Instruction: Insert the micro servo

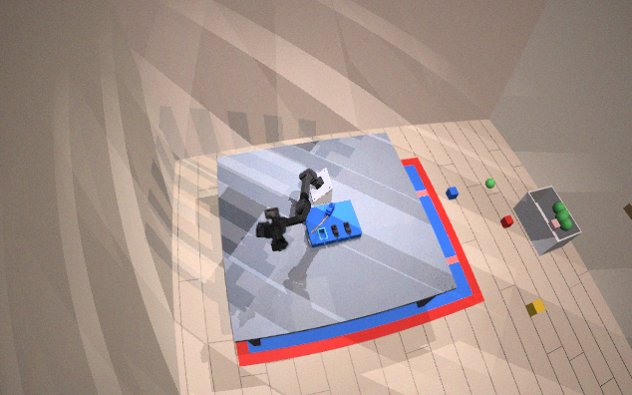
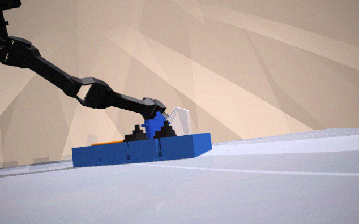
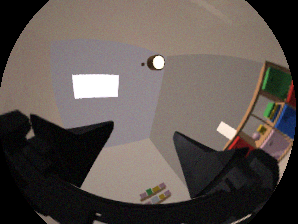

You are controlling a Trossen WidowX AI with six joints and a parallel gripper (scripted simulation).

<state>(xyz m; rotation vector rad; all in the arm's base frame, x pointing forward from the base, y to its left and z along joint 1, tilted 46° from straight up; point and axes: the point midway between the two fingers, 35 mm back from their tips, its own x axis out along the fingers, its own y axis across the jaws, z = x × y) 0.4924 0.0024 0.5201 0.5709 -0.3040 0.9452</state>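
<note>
The loose blue micro servo [image 1: 330, 209] [image 2: 153, 128] stands upright on the blue deck [image 1: 353, 211] [image 2: 178, 147], shaft up, ears well above the deck top, behind two black servos [image 1: 335, 230] [image 1: 347, 228] seated in a row. Its orange cable [image 1: 320, 224] [image 2: 107, 142] lies across the deck towards the cyan-outlined pocket [image 1: 319, 233]. That pocket is empty, at the row's left end in the top view. My gripper [image 1: 275, 229] [image 3: 144, 130] is open and empty, left of the deck in the top view and high above it; its fingers are cut off in the exterior view.
A white panel [image 1: 321, 189] [image 2: 182, 123] stands behind the deck, beside the arm's lower part. The arm's links [image 2: 51, 68] rise up and left in the exterior view. The wrist view shows walls, a lamp [image 3: 158, 62] and a shelf, not the deck. A grey bin [image 1: 538, 219] stands off the table.
</note>
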